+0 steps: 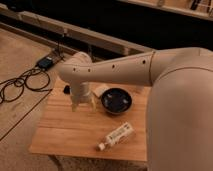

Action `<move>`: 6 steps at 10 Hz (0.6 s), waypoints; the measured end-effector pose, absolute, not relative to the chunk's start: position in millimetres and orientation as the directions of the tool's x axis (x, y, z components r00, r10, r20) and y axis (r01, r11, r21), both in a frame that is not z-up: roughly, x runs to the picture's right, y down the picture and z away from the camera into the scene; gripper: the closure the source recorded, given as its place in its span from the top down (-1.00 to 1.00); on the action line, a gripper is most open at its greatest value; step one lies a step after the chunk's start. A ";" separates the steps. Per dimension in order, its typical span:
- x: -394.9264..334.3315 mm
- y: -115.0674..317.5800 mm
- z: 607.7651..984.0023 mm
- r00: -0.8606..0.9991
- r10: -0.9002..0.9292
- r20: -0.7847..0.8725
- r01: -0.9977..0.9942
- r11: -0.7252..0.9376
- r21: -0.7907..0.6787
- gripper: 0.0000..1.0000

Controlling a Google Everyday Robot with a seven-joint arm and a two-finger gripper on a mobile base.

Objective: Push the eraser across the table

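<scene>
fingers (75, 105) well above worktop (60, 135), pointing down, look spread with nothing between them. eraser (66, 89) flat on worktop, near fingers, to their left and farther back (small dark block at far edge), apart from them. dark bowl (116, 100) right of fingers; white bottle (116, 136) lying on side, front-right of fingers.

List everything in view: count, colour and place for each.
table: one, light wood, centre
bowl: one, dark, table's far side
bottle: one, white, lying near table's front edge
eraser: one, black, table's far left, partly behind the arm
cables: several, black, floor at left
box: one, black, floor by the cables
arm: one, white, reaching over the table from the right
gripper: one, white, well above the table, left of the bowl
</scene>
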State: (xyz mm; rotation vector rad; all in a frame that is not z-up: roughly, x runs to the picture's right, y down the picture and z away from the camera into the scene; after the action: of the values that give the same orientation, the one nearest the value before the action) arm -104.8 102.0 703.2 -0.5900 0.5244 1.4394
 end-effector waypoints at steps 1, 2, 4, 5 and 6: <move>-104.8 102.0 703.1 0.068 0.752 -0.656 -0.998 0.038 -0.059 0.30; -104.8 102.0 703.2 0.068 0.752 -0.656 -0.998 0.038 -0.059 0.30; -104.4 101.8 703.2 0.070 0.751 -0.656 -0.997 0.043 -0.057 0.30; -101.1 99.0 706.4 0.084 0.753 -0.652 -0.996 0.067 -0.051 0.30; -100.0 94.2 711.0 0.100 0.758 -0.645 -0.995 0.089 -0.049 0.30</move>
State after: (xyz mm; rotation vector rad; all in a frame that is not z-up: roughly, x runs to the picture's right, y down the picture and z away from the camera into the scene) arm -100.0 94.2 711.0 -0.5550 0.5306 1.3982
